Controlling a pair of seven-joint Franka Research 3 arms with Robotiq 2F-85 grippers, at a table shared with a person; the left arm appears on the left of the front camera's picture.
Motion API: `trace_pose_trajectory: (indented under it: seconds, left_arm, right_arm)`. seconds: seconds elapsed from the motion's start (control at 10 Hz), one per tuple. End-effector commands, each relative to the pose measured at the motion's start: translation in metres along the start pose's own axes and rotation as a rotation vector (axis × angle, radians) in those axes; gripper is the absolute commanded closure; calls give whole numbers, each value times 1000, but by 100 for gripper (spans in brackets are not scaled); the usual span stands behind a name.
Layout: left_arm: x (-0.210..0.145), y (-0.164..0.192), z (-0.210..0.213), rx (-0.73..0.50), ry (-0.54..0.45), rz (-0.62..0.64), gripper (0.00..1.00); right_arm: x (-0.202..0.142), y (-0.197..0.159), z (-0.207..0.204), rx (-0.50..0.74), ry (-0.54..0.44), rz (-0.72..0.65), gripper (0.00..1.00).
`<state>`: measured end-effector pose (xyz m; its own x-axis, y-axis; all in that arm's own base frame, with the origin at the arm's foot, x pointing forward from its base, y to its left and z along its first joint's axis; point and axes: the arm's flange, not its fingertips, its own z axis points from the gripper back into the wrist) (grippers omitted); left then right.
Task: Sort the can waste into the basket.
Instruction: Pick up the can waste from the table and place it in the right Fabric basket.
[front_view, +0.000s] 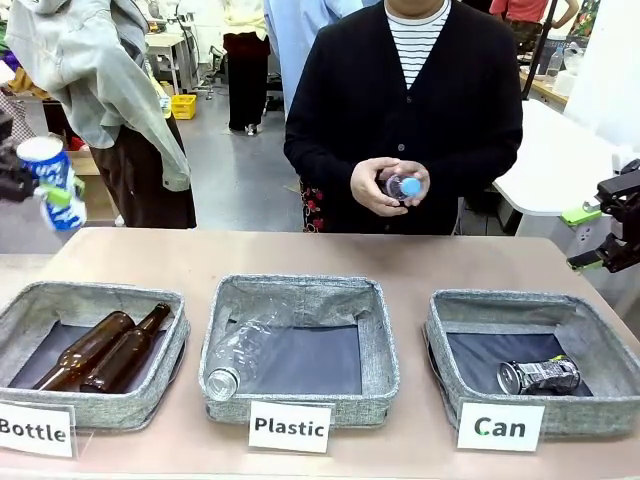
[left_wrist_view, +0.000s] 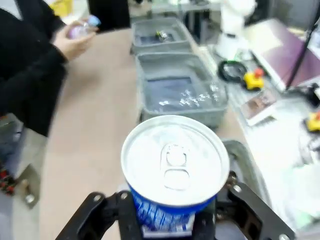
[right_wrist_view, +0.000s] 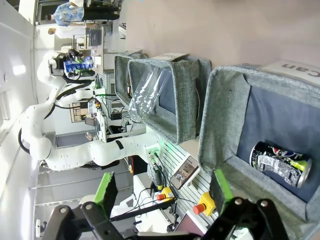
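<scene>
My left gripper (front_view: 55, 197) hangs at the far left, high above the table, shut on the blue and white can (front_view: 46, 165). In the left wrist view the can's silver top (left_wrist_view: 175, 159) faces the camera, held between the black fingers (left_wrist_view: 100, 215). The crushed silver and dark can (front_view: 540, 376) lies on the dark floor of the grey "Can" basket (front_view: 437, 335) at the right; it also shows in the right wrist view as the crushed can (right_wrist_view: 280, 164). My right gripper (front_view: 603, 240) stands open at the far right edge, above and beyond that basket (right_wrist_view: 225, 115).
The "Plastic" basket (front_view: 225, 300) in the middle holds a clear bottle (front_view: 240, 355). The "Bottle" basket (front_view: 20, 305) on the left holds two brown glass bottles (front_view: 105, 350). Across the table a person's hands (front_view: 375, 188) hold a small clear bottle with a blue cap.
</scene>
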<state>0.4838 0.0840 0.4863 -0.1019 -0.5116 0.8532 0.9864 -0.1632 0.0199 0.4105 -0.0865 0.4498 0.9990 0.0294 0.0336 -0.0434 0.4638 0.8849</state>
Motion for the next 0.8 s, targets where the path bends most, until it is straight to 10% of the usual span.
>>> trace_pose_trajectory:
  seconds: [0.0, 0.1, 0.5, 0.7]
  left_arm:
    - [-22, -15, -30, 34, 88, -58, 100]
    - [0, 0, 0, 0, 0, 0, 68]
    - [-7, -7, -8, -3, 31, -14, 66]
    - [51, -10, -69, -107, 156, -84, 66]
  right_arm:
    - [0, 0, 1, -7, -6, 21, 0]
    - [0, 0, 1, -7, -6, 21, 0]
    - [0, 0, 1, -7, -6, 21, 0]
    - [0, 0, 1, -7, -6, 21, 0]
